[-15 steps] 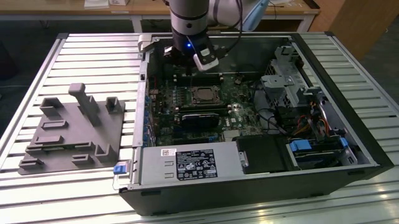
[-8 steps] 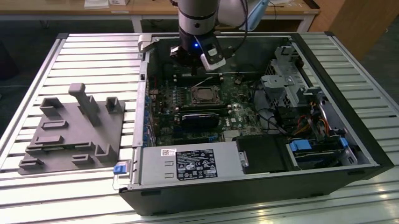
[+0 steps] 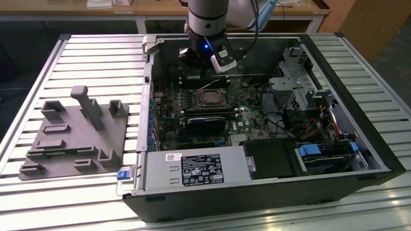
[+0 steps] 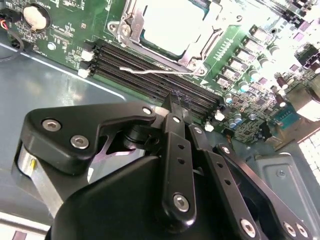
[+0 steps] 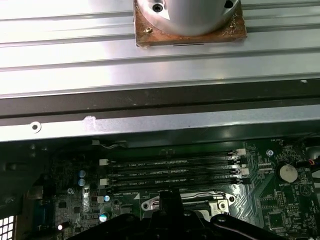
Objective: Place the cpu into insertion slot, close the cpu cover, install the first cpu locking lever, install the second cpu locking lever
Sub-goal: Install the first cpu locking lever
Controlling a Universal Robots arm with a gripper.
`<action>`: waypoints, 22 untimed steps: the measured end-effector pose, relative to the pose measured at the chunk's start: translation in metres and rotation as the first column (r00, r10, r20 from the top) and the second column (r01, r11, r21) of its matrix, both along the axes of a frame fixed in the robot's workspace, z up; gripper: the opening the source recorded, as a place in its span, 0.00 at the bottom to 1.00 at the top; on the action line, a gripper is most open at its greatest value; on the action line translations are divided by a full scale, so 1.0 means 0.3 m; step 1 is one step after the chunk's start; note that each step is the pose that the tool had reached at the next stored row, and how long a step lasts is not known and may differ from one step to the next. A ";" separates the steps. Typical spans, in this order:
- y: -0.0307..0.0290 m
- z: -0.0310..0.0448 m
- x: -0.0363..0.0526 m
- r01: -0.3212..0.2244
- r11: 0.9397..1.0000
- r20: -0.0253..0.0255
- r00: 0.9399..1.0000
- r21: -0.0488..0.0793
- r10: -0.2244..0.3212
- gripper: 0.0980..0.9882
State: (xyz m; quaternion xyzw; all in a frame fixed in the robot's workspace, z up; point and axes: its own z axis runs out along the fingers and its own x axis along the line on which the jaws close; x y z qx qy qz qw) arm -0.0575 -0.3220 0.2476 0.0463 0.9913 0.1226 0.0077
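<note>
Surface: ribbed metal table (image 3: 96, 53) carries everything in the exterior view; wooden benches stand behind it at twelve o'clock.
Nine o'clock: a grey fixture plate (image 3: 70, 139) lies flat on the table, close beside the case.
Centre: an open computer case (image 3: 257, 204) lies on its side with the green motherboard (image 4: 65, 47) facing up; the power supply (image 3: 192, 168) is at six o'clock inside it.
Insertion slot: the insertion slot (image 3: 198, 98) is near the middle of the exterior view, a little toward twelve o'clock.
Cpu: the cpu (image 4: 172, 22) sits in that slot, its pale top showing.
Cover: the cpu cover (image 4: 129, 22) seems to lie down flat around the cpu.
Lever: one thin silvery locking lever (image 4: 155, 73) lies loose across the memory slots (image 4: 115, 59), apparently not hooked.
Gripper: the gripper (image 4: 174, 99) hangs at twelve o'clock of the slot, just above the memory slots and near the lever; its fingers look pressed together, with nothing between them.
Three o'clock: a metal drive cage (image 3: 292, 89) stands beside the board.
Risk: the lever is thin and springy, so I judge it may slip off the closed tip. A push that is too low could scrape the memory slots. An unlatched cover could also lift.
</note>
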 end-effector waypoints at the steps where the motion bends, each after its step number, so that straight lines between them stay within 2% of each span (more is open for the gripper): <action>1: 0.000 0.000 0.000 0.000 1.000 0.000 1.000 -0.001 0.000 0.01; 3: 0.000 0.000 0.000 0.000 1.000 0.001 1.000 -0.015 0.000 0.01; 4: 0.000 0.000 0.000 0.001 1.000 0.005 1.000 -0.026 -0.001 0.01; 7: 0.000 -0.005 -0.001 0.011 0.999 0.024 1.000 -0.044 -0.010 0.01; 10: 0.000 -0.012 -0.002 0.014 0.999 0.041 0.999 -0.045 -0.012 0.01; 14: 0.000 -0.026 -0.002 0.017 0.999 0.058 0.998 -0.045 -0.014 0.01; 15: 0.000 -0.027 -0.002 0.017 0.999 0.060 0.998 -0.045 -0.015 0.01; 22: 0.000 -0.034 0.000 0.024 0.999 0.060 0.998 -0.046 -0.022 0.01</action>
